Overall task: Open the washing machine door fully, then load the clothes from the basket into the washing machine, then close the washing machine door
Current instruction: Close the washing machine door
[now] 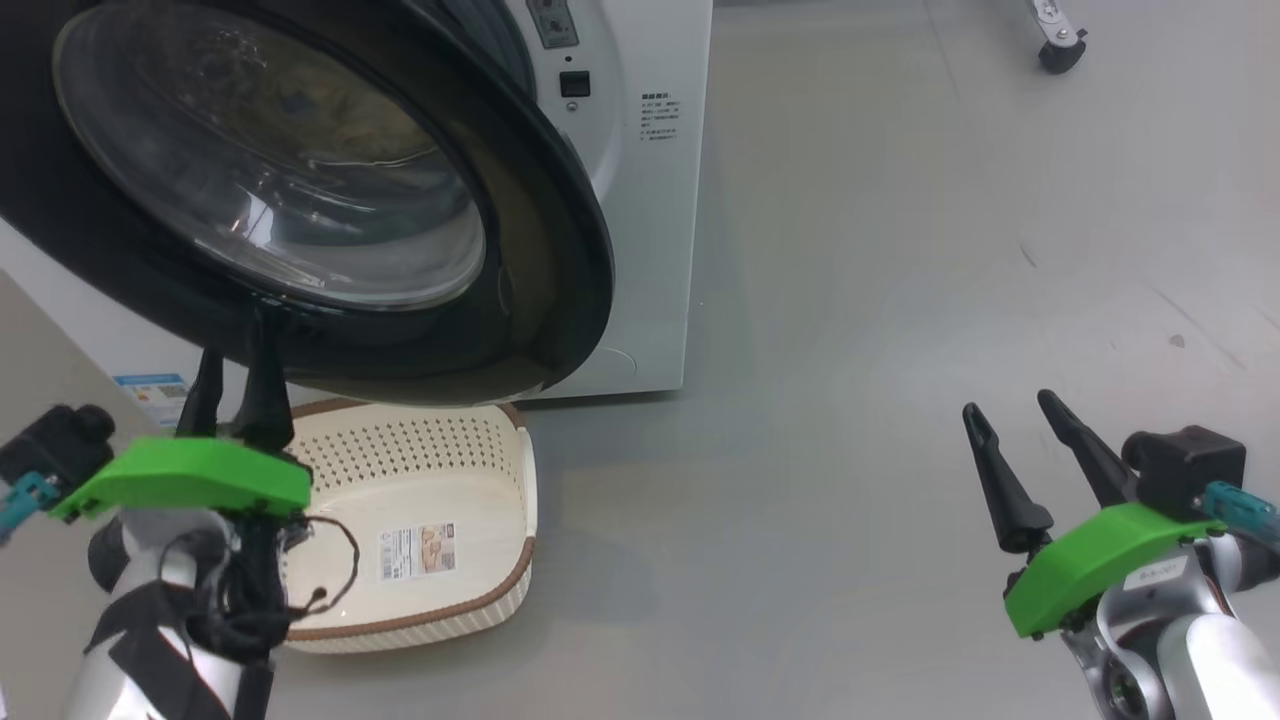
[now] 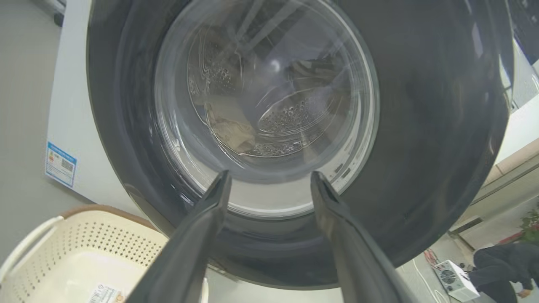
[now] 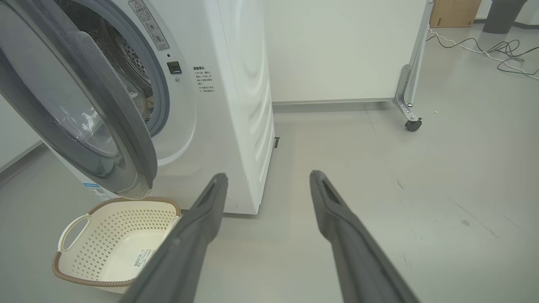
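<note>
Watching the washing machine door (image 1: 300,180) hanging partly open off the front of the white washing machine (image 1: 650,200), its glass bowl bulging toward the head camera. Making out pale cloth, apparently the clothes (image 2: 227,126), lying in the drum behind that glass. Finding the cream basket (image 1: 400,450) sitting on the grey floor (image 1: 850,300) just beneath the door's lower rim, a label sticker showing on its bottom. Reaching up from the lower left with the left gripper (image 1: 236,340), green-shelled wrist hanging over the basket's left end, fingers pointing at the underside of the black rim, standing wide apart and gripping nothing; not managing to tell whether the tips are touching the rim. Holding the right gripper (image 1: 1006,402) well apart at the lower right above bare floor, fingers angling up and leftward, standing wide and carrying nothing.
</note>
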You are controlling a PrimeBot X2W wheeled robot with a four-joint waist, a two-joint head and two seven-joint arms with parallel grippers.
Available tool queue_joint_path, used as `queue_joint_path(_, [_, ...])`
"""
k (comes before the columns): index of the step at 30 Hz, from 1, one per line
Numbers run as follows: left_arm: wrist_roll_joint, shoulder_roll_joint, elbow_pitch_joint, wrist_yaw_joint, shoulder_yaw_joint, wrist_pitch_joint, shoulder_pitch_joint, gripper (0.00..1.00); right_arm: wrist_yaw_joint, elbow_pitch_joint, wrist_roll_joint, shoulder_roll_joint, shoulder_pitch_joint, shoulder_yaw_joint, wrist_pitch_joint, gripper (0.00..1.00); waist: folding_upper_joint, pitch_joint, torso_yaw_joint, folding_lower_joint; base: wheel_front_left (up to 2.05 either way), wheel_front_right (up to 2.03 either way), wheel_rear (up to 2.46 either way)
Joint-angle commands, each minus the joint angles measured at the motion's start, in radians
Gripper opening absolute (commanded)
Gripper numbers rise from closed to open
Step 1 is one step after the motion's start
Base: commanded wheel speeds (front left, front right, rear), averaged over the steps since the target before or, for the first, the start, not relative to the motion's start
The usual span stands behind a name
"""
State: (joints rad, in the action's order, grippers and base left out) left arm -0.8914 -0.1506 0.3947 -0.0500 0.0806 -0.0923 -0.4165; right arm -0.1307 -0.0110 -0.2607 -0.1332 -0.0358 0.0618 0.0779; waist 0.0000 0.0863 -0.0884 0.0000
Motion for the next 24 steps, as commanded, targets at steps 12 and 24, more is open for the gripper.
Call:
queue_joint_path(12, [0.422,-0.127,-0.192,0.285,0.116,-0.134,0.196,1.0,0.0,-0.043,0.015,-0.029,0.034,0.016,0.015,1.0,0.0,-0.051,0.019,0.0,0.0,0.0,0.0])
queue_joint_path(24, [0.445,-0.144,-0.341,0.346,0.124,-0.136,0.407,1.0,0.0,-0.062,0.015,-0.033,0.063,0.017,0.032,1.0,0.0,-0.063,0.045,0.0,0.0,0.0,0.0])
